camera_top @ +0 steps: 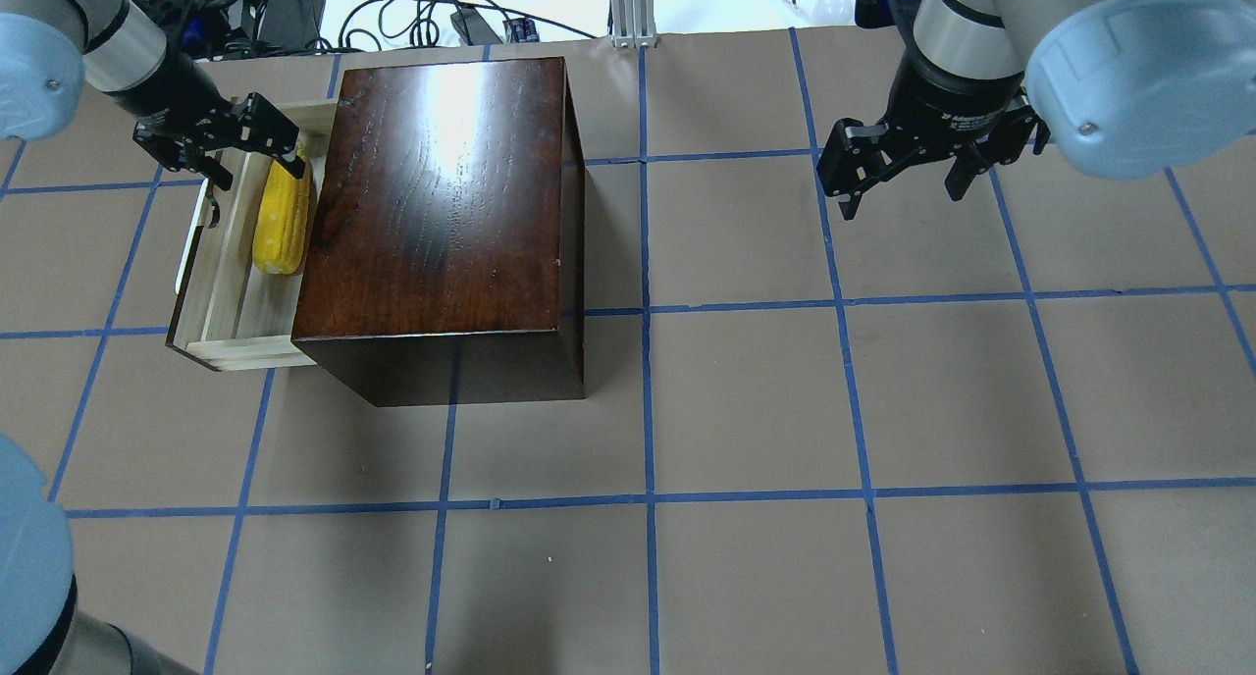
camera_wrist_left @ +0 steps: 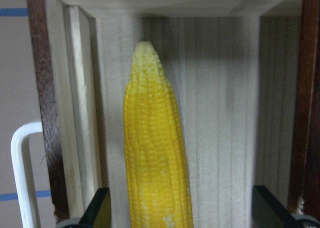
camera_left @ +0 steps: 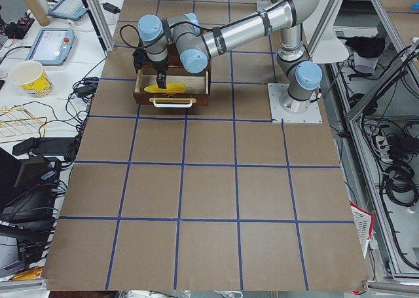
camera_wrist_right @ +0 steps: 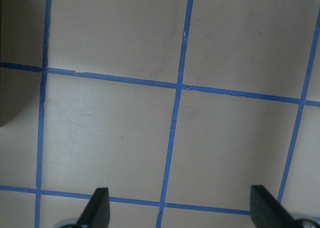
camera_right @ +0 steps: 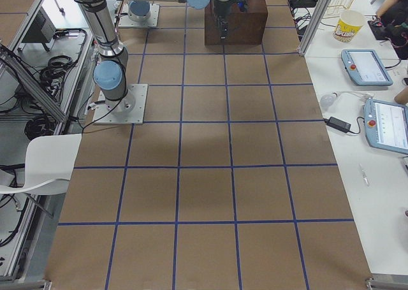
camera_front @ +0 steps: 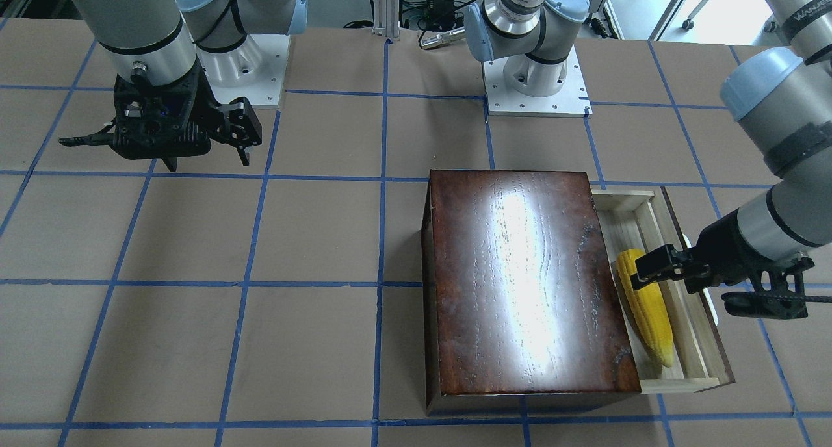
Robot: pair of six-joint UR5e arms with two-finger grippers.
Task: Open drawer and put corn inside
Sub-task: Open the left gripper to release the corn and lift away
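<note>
We find the left gripper [camera_top: 260, 180] hanging over the open drawer [camera_top: 221, 263], its jaws spread wide and gripping nothing. In the left wrist view its two fingertips [camera_wrist_left: 100, 210] stand on either side of the corn [camera_wrist_left: 157, 153], and neither appears to touch it. The corn lies flat on the drawer's pale wooden floor, lengthwise along the tray. Its thick end is under the gripper and its tapered tip points at the drawer's far end wall, away from the robot.

The drawer stands out from the side of the dark reddish-brown box [camera_top: 442, 194] that faces the robot's left. Its dark front panel and white curved handle [camera_top: 188, 253] are on the outer side. In the front-facing view one black finger crosses over the corn's thick end, and the rest of the cob shows bright yellow beside the box's edge.

The right gripper [camera_top: 903, 204] hovers above the brown table [camera_top: 746, 400], well apart from the box. Its jaws are also spread wide with nothing between them. The right wrist view shows only bare table and blue tape lines [camera_wrist_right: 175, 102] below them.
</note>
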